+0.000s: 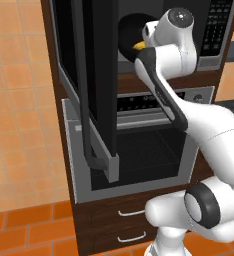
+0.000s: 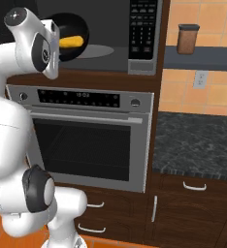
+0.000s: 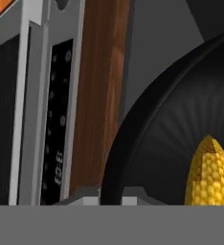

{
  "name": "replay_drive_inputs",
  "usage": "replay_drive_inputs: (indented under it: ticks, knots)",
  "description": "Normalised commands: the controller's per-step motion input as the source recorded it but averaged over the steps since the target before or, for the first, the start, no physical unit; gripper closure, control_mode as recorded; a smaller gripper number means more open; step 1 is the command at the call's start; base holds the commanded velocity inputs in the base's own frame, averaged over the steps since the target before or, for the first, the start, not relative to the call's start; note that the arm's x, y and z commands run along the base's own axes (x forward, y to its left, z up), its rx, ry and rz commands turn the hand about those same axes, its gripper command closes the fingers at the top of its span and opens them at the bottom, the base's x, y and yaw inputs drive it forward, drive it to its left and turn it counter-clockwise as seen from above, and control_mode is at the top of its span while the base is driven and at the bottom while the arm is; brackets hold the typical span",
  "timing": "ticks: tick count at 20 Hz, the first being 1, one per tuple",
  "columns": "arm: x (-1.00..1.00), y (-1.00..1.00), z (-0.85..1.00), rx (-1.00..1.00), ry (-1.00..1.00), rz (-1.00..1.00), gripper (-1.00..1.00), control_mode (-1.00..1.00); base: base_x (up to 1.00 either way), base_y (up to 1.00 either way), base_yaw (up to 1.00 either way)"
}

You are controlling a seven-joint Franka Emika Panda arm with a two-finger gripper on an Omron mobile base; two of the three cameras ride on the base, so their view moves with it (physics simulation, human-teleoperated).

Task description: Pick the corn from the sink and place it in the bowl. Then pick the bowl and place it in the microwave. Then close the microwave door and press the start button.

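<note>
Hand view: one black bowl (image 3: 147, 143) fills my sight, one corn (image 3: 210, 173) lying in it.
Fingers: pinched on the bowl's rim, one either side of the wall.
Bowl: held up at the mouth of the microwave (image 2: 143, 36), corn yellow inside.
Door (image 1: 86, 75): one, swung wide open to my left.
Oven (image 2: 86, 140): one, just below, shut.
Drawers: two under it.
Room: orange tile, dark speckled counter (image 2: 195, 140), one jar (image 2: 187, 38) on a shelf.

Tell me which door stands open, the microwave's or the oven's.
The microwave door: it is swung out to the left, baring the bowl inside. The oven door below is shut.
</note>
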Motion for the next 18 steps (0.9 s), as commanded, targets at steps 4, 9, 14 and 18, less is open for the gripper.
replay_drive_inputs:
  ticks: [4,9,14,18]
  knots:
    - [1.00,0.00,0.03,-0.05,0.07,0.00,1.00,-1.00,0.00,0.00,0.00]
    - [1.00,0.00,0.00,-0.04,0.25,0.00,1.00,-1.00,0.00,0.00,0.00]
    - [0.91,0.00,-0.01,-0.05,0.09,0.00,1.00,-1.00,0.00,0.00,0.00]
    - [0.52,0.00,-0.12,-0.10,-0.01,0.01,1.00,-1.00,0.00,0.00,0.00]
